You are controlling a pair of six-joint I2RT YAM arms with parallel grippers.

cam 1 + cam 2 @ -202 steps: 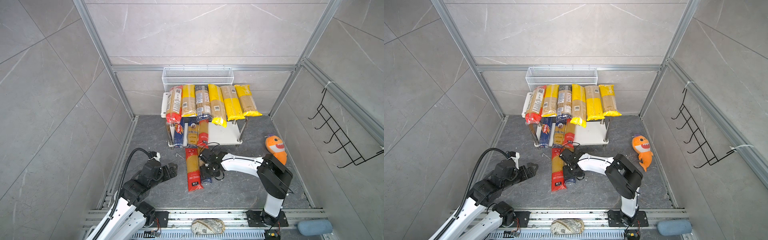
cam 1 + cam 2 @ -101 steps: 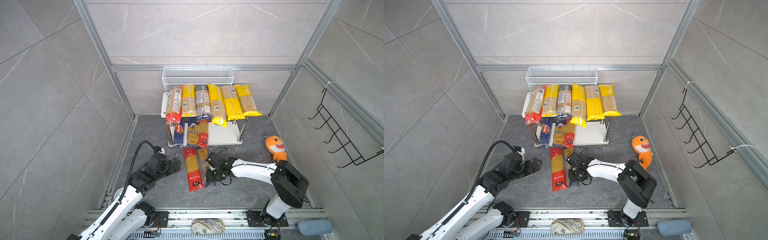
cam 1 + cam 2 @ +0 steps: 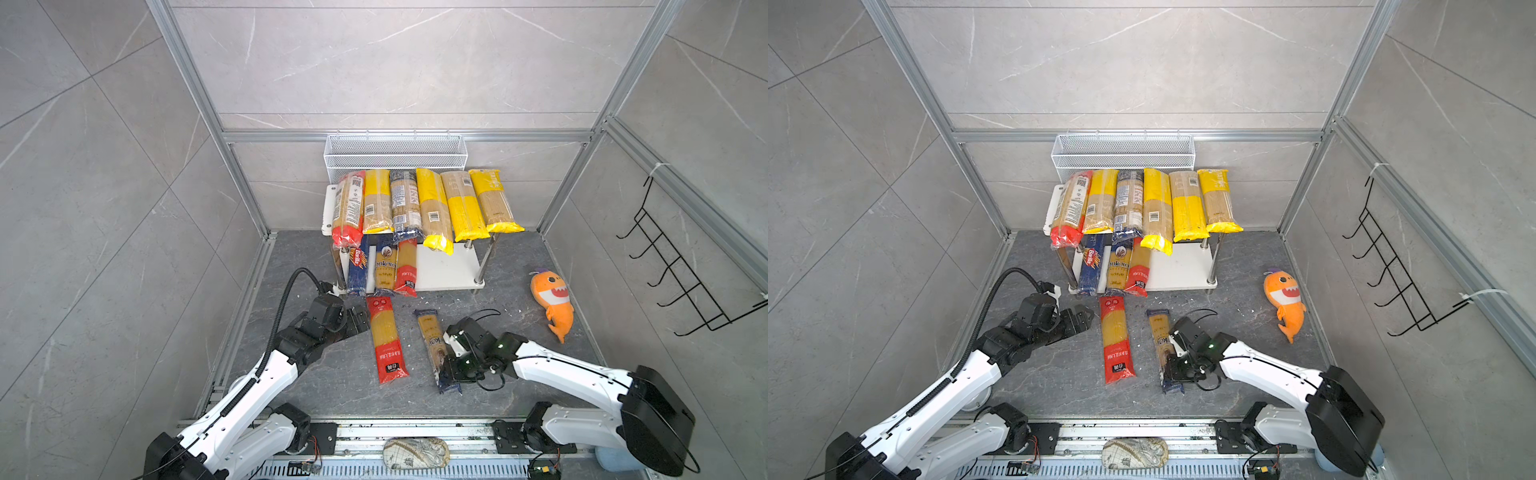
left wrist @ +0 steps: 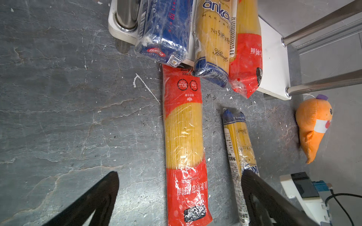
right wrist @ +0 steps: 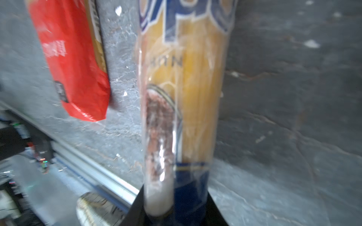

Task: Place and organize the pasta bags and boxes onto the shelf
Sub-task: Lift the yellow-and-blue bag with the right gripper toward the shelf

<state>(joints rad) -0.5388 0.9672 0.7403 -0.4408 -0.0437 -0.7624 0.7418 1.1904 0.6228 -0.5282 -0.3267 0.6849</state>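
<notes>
Right jaws: closed on the near, dark-blue end of the blue-ended pack (image 3: 432, 336), which lies lengthways on the table (image 3: 340, 390) in front of the shelf (image 3: 449, 270)
Why that end: I judge gripping it at the end lets me feed the far end into the lower tier first
Lift: I cannot tell whether the pack is clear of the table, since the right wrist view is blurred
Left jaws: spread wide and holding nothing, well above the table and just beside the red-ended pack (image 3: 384, 336) on its left, which I read as lining up the next pick
Top tier: six packs side by side fill it, with their ends overhanging the front
Lower tier: three packs are crowded at its left, and the bare right part is where I would send both loose packs
Plush toy (image 3: 555, 303): well apart on the right, out of the way
Risk: held at one end, the long pack may droop and catch the board edge
</notes>
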